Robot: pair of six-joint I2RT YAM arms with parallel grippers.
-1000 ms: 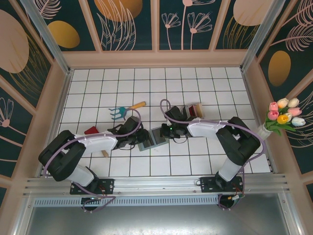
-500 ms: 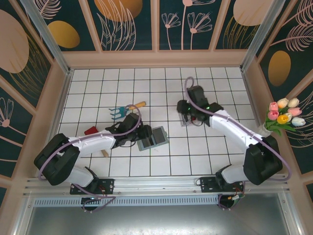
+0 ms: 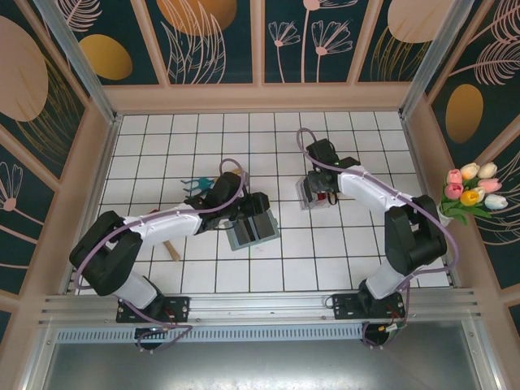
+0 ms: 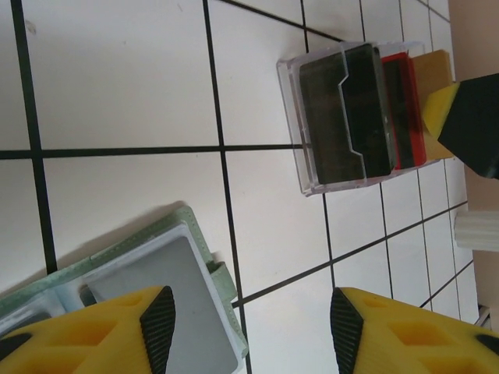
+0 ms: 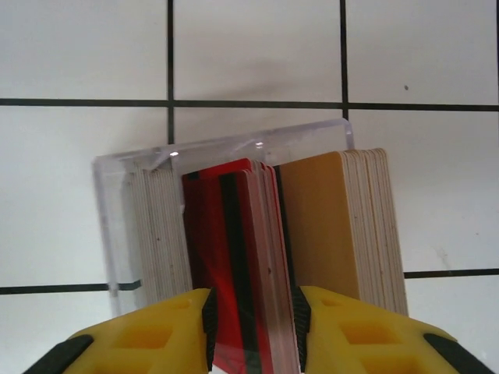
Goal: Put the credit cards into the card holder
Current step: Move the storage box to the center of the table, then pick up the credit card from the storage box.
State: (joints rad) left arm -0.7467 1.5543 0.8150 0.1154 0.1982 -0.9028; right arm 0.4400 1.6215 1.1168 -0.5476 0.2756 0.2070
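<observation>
From above, the left gripper (image 3: 244, 209) sits low over the white tiled table (image 3: 162, 146), and the flat grey-green rectangular card holder (image 3: 258, 231) lies just ahead of its tips; whether they touch it I cannot tell from here. Well apart, across 1 or 2 tiles, the right gripper (image 3: 315, 192) is down on a clear plastic box (image 3: 305, 199). In the left wrist view, the 2 yellow fingers (image 4: 117, 331) with black pads stand roughly half open with the edge of the card holder and bare tile between them, holding nothing. The card holder shows under and beside one finger, lying flat with a grey panel facing up. Farther ahead stands the clear box with the thin rectangular plastic credit cards (image 4: 343, 117) upright on edge inside it: dark grey, then red, then tan, and a yellow-and-black finger of the right gripper is at their far side. In the right wrist view, cream cards fill one end of the box, tan cards the other, and the red credit cards stand directly between the black pads (image 5: 210, 315), which stand part open over that red bundle, so the jaws are not yet closed on it.
</observation>
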